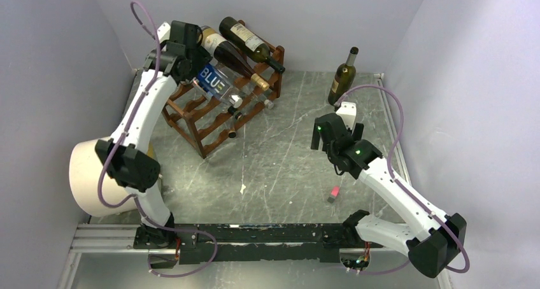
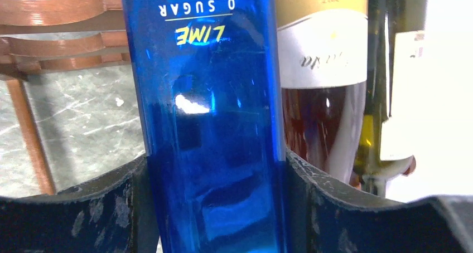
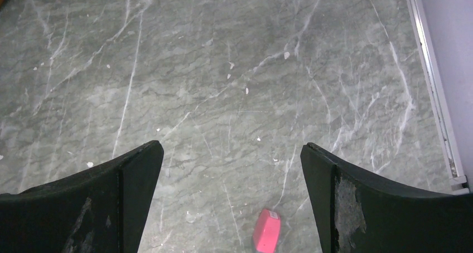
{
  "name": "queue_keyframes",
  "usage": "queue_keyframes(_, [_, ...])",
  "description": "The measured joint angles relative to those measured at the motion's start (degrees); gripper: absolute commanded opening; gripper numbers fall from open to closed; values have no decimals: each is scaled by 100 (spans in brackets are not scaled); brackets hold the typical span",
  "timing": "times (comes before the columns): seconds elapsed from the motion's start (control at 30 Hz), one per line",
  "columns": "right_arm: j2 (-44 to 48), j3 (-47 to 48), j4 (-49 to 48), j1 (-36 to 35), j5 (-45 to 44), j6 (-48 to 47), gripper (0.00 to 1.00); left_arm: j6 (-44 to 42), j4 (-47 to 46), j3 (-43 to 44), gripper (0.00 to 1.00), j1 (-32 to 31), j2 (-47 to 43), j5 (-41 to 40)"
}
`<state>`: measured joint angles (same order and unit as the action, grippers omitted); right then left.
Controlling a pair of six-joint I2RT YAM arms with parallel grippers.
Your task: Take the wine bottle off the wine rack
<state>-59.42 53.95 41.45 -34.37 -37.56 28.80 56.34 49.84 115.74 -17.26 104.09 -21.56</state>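
Note:
The reddish-brown wine rack (image 1: 213, 120) stands at the back left, with its rails in the left wrist view (image 2: 56, 8). A blue bottle (image 1: 215, 82) lies slanted over its top tier, neck pointing front right. My left gripper (image 1: 200, 67) is shut on the blue bottle's body (image 2: 212, 97), one finger (image 2: 83, 208) on each side. A rosé bottle (image 2: 321, 69) and a dark bottle (image 1: 249, 42) lie beside it on the rack. My right gripper (image 1: 330, 135) is open and empty above the table, fingers (image 3: 128, 175) wide apart.
A green bottle (image 1: 342, 79) stands upright at the back right. A small pink block (image 1: 333, 193) lies on the marble table, below my right gripper (image 3: 266, 229). A white roll (image 1: 86, 177) sits at the left edge. Grey walls close in three sides.

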Motion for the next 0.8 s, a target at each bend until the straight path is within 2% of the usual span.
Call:
queue_keyframes(0.1, [0,0,0,-22,13,-94,100,-120,4,-232,8,20,-417,76])
queue_keyframes(0.27, [44,-9,-26,-39,470,-455,100,-282,-162,-826,7,168,-1259,363])
queue_keyframes(0.37, [332,-109,-238,-52,940,-732,100,-424,-481,-1392,7,343,-1832,826])
queue_keyframes(0.53, [1086,-264,-616,-63,1552,-1080,100,-868,-1062,-2017,7,592,-2479,2214])
queue_keyframes(0.67, [1248,-243,-957,-63,2107,-1333,100,-1084,-1534,-2179,7,586,-2573,3438])
queue_keyframes(0.8, [1364,-210,-1539,-70,2955,-1659,100,-1012,-2251,-2796,7,584,-2785,4778])
